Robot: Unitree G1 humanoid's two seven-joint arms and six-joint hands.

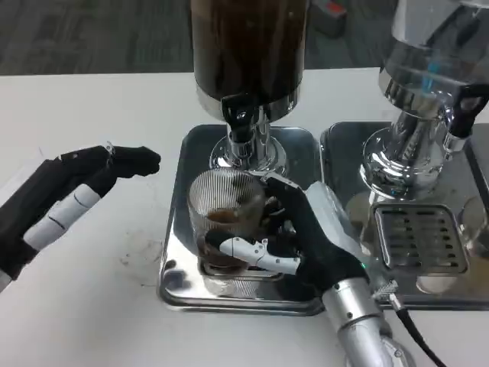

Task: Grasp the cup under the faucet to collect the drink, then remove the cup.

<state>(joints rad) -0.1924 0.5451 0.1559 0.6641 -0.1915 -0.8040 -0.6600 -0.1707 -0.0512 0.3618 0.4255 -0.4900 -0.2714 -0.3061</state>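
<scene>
One ribbed cup (227, 218) sits under the faucet (239, 122), gripped by the right robot hand (306, 237); left robot hand (69, 202) empty, fingers spread.

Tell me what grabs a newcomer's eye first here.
The right hand gripping a ribbed clear cup on the steel tray, directly below the black faucet of the dark-drink dispenser. A little brown liquid sits in the cup. At left, the left hand hovers, holding nothing.

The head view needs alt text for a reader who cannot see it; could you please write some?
The robot's right hand grips a clear ribbed cup, holding a little brown drink, under the faucet of a dark drink dispenser on a shiny metal tray. The left hand hovers open over the white table to the left. A second dispenser stands to the right.
</scene>
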